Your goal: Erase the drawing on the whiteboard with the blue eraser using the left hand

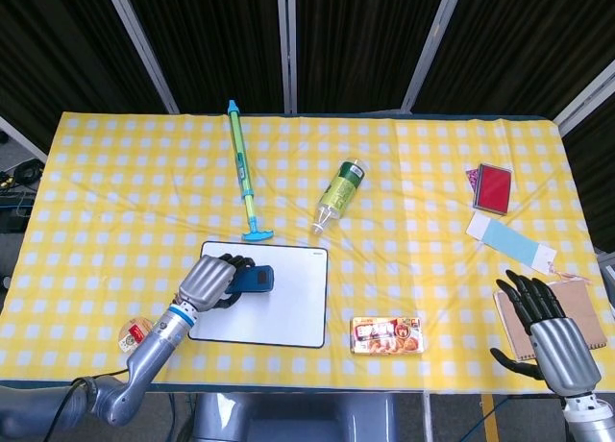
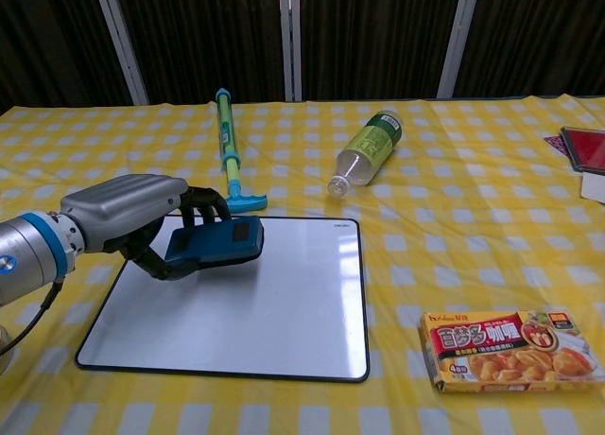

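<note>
My left hand (image 1: 209, 282) (image 2: 132, 222) grips the blue eraser (image 1: 255, 280) (image 2: 219, 245) and holds it over the left part of the whiteboard (image 1: 288, 303) (image 2: 274, 312). The eraser and the hand cover the spot where the small black drawing was, so no drawing shows on the board in either view. I cannot tell whether the eraser touches the board's surface. My right hand (image 1: 546, 329) is at the table's near right corner, fingers apart and holding nothing.
A green and blue water pump toy (image 1: 242, 170) (image 2: 227, 147) lies behind the board, a green bottle (image 1: 340, 194) (image 2: 364, 151) to its right. A curry box (image 1: 387, 334) (image 2: 510, 348) sits right of the board. A red card box (image 1: 493, 187), a blue strip (image 1: 511, 241) and a brown notebook (image 1: 577, 303) lie far right.
</note>
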`<state>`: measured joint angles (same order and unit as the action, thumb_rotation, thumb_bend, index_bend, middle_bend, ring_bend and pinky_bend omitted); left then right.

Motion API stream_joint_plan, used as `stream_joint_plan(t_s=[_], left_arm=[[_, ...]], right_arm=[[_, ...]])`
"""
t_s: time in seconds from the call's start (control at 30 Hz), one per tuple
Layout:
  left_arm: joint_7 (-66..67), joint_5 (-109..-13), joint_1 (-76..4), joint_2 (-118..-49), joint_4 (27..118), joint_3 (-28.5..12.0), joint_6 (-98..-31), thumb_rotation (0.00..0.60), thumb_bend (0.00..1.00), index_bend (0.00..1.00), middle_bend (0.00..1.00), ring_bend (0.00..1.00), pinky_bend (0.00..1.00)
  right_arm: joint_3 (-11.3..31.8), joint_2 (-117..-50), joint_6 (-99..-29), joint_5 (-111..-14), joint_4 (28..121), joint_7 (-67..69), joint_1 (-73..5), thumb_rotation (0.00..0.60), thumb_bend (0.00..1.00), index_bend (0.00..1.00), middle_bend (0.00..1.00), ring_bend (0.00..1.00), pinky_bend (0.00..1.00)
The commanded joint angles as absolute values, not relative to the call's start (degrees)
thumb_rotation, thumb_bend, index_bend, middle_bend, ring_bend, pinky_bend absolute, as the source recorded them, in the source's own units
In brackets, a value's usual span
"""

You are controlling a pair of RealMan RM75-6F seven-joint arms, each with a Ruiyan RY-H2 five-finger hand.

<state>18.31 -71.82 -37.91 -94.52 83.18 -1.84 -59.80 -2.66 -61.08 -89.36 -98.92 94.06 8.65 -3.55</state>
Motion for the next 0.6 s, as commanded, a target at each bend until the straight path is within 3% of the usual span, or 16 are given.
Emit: stream_joint_plan(t_s=[0.03, 0.6], left_arm=[[17.42, -72.87, -37.79, -96.81, 80.49, -1.64, -59.58, 0.6, 0.83, 0.85, 0.62, 0.48, 0.63], [14.12, -75.52, -38.39, -104.21, 69.12, -3.51, -59.58, 0.6, 0.83, 0.85, 0.62, 0.48, 0.63]], right_arm=[[-2.65, -61.08, -89.32, -98.86, 94.09, 8.7, -3.55, 0.6, 0.05, 0.0, 0.0, 0.0, 0.0], [-2.31, -61.01, -88.74, -98.04, 93.58, 9.73, -3.81, 0.6, 0.05, 0.0, 0.0, 0.0, 0.0]])
